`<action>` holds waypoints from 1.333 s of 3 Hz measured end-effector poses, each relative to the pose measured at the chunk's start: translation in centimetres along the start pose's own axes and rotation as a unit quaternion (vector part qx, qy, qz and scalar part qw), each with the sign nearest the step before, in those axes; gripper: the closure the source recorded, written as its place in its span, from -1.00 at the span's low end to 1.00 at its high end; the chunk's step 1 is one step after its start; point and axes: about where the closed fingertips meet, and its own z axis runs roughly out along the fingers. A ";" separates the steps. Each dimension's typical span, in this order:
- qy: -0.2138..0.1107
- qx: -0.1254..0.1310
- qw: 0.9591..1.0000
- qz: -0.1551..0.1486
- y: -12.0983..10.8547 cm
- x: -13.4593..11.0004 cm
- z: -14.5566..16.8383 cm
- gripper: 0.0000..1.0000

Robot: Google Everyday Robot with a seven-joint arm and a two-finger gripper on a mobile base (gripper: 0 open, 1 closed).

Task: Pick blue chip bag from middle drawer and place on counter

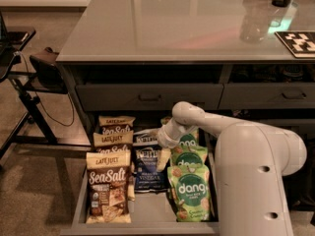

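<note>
The middle drawer (147, 210) is pulled open below the counter (172, 23). Two dark navy Kettle bags lie in its middle column. The front blue chip bag (147, 170) shows "Vinegar" lettering, and the second (143, 137) lies behind it, partly covered. My gripper (164, 136) reaches down from the white arm (206, 124) and sits over the right edge of the rear navy bag, between it and the green bags. One tan fingertip shows in front of the navy bag.
Tan Late July Sea Salt bags (108, 186) fill the drawer's left column and green dang bags (191, 188) the right. Closed drawer fronts (147, 97) sit above. My white body (251, 181) blocks the right side. A black stand (34, 82) is at left. A marker tag (298, 43) lies on the counter.
</note>
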 end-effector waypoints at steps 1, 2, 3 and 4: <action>0.002 -0.009 1.000 0.002 -0.1 -0.4 0.4 -1.00; -0.006 -0.010 0.999 0.033 -0.5 1.0 0.7 -1.00; -0.006 -0.010 0.999 0.033 -0.5 1.0 0.7 -1.00; -0.020 -0.009 0.999 0.047 0.1 2.2 2.7 -1.00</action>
